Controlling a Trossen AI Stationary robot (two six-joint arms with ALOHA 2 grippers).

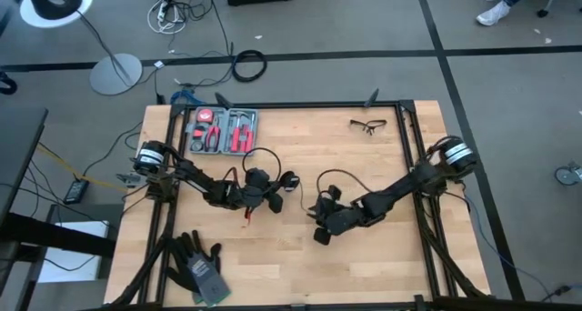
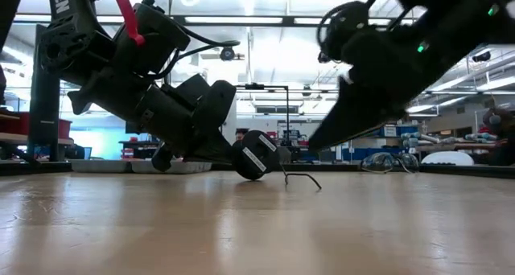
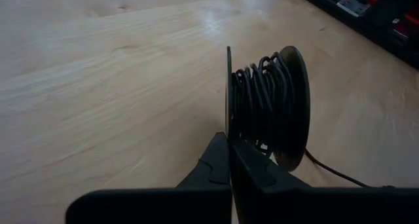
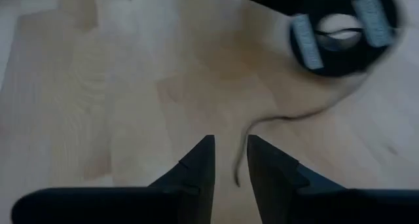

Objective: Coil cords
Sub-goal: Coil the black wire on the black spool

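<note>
The wooden table [image 1: 364, 265] carries everything. The left hand [image 3: 229, 160] is clenched on the rim of a black spool [image 3: 270, 106] wound with the thin black cord [image 3: 258, 96], holding it on edge against the table. The right hand [image 4: 229, 160] hovers near, released, fingers [image 4: 200, 162] parted; the cord's loose end [image 4: 243, 152] lies on the wood between them, ungrasped.
</note>
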